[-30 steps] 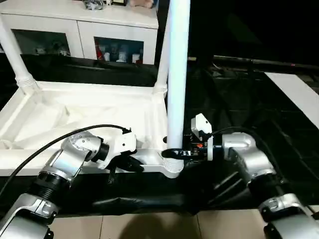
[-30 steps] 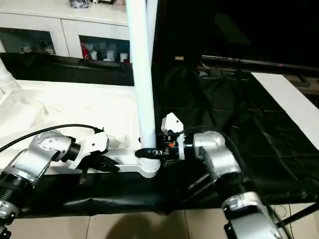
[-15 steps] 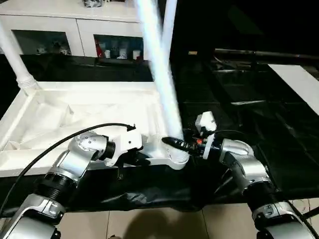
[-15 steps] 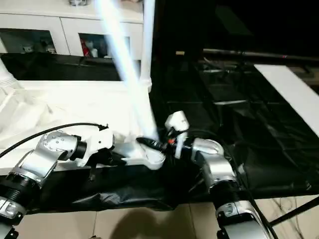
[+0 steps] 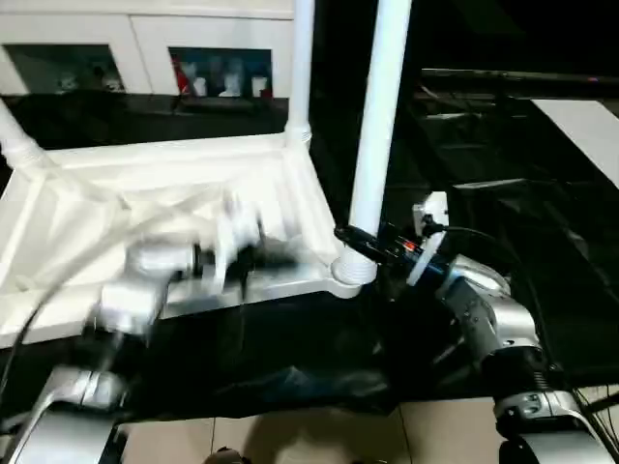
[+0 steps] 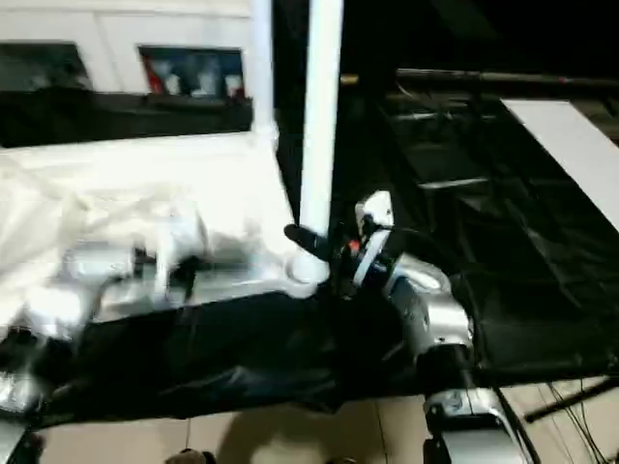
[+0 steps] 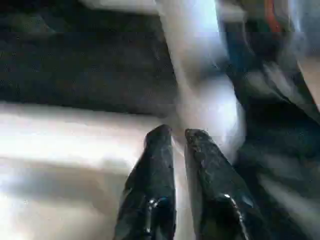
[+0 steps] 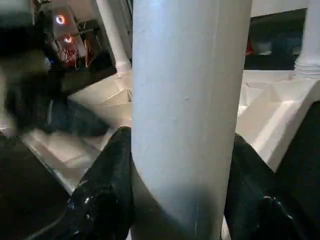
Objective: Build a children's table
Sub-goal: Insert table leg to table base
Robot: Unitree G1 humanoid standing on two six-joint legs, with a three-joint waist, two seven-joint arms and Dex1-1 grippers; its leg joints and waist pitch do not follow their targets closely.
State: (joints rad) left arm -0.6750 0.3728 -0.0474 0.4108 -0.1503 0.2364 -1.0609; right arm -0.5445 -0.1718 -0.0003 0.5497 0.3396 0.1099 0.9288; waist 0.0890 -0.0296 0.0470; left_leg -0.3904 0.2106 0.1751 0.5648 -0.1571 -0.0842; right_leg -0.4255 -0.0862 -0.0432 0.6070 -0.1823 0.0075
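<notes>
- Three white tapered legs stand in corner sockets of the upturned white tabletop (image 5: 164,193), which lies ribbed side up on black sheeting across the left half of the head views.
- The nearest leg (image 5: 379,126) rises almost upright from the near right corner socket (image 5: 350,273), just right of the frame's centre.
- The right gripper (image 5: 360,238) clamps that leg low down, just above the socket; in the right wrist view one black finger (image 8: 107,192) presses each side of the white tube.
- The left gripper (image 7: 178,137) is blurred in the head views, at centre left over the tabletop's near rim. In its wrist view the fingers stand a narrow gap apart, holding nothing, tips beside the white rim.
- A white glass-door cabinet (image 5: 145,58) runs along the top left.
- Another leg (image 5: 301,68) stands at the far right corner, and one (image 5: 14,140) at the left edge.
</notes>
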